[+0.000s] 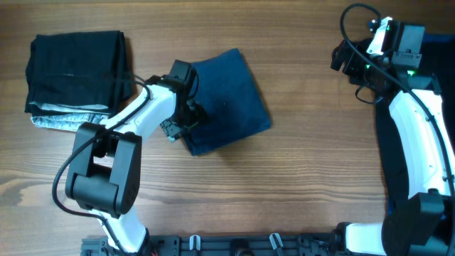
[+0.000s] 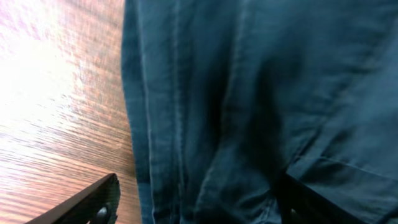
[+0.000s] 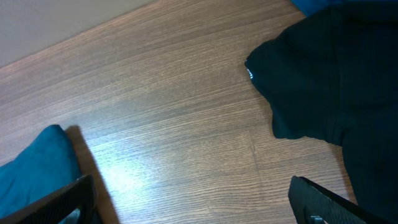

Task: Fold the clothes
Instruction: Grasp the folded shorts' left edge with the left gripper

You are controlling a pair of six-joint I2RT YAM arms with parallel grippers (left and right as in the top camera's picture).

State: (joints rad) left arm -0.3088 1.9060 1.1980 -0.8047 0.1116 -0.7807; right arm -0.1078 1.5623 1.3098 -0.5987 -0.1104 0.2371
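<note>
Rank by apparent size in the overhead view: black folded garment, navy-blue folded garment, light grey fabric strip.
Joint largest: black folded garment and navy-blue folded garment, about alike, unranked.
Smallest: light grey fabric strip, partly covered.

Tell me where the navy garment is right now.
In the overhead view the folded navy garment lies mid-table, right of the folded stack, with the left end effector at its left edge.
</note>
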